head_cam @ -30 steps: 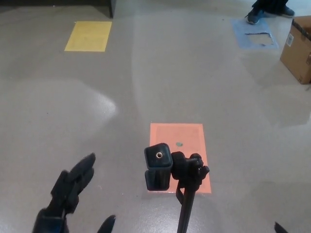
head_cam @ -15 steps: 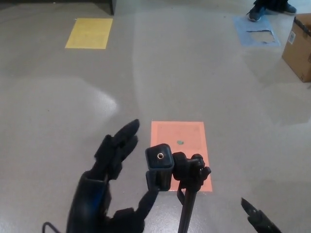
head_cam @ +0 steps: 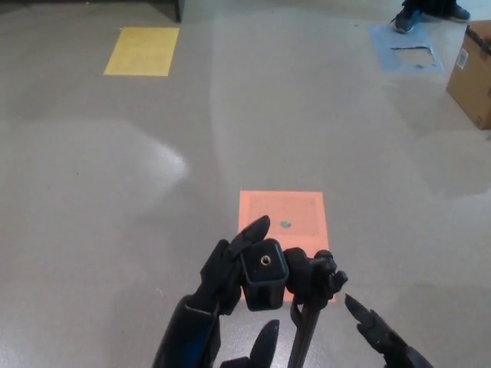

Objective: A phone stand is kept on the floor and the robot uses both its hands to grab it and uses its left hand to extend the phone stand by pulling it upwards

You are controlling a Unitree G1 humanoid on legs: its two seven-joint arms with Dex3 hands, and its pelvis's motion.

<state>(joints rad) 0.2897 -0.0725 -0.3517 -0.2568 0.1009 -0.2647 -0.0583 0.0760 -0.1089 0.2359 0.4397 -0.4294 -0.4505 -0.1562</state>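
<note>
The black phone stand (head_cam: 295,284) rises from the bottom edge in the head view, its square mount head (head_cam: 264,274) over an orange floor mat (head_cam: 282,218). My left hand (head_cam: 222,307) is right beside the mount head on its left, fingers spread and reaching behind it, thumb below; it stands open, not clasped on the stand. My right hand (head_cam: 381,340) shows only as a fingertip and part of a finger at the lower right, a little to the right of the pole. The stand's legs are out of the picture.
A yellow mat (head_cam: 141,50) lies far left on the grey floor. A blue mat (head_cam: 405,48) lies far right, with a person's shoes (head_cam: 426,14) at the top edge. A cardboard box (head_cam: 470,73) stands at the right edge.
My left hand has moved right and inward from the lower left up to the stand's head. My right hand has moved toward the pole. The camera shifted slightly.
</note>
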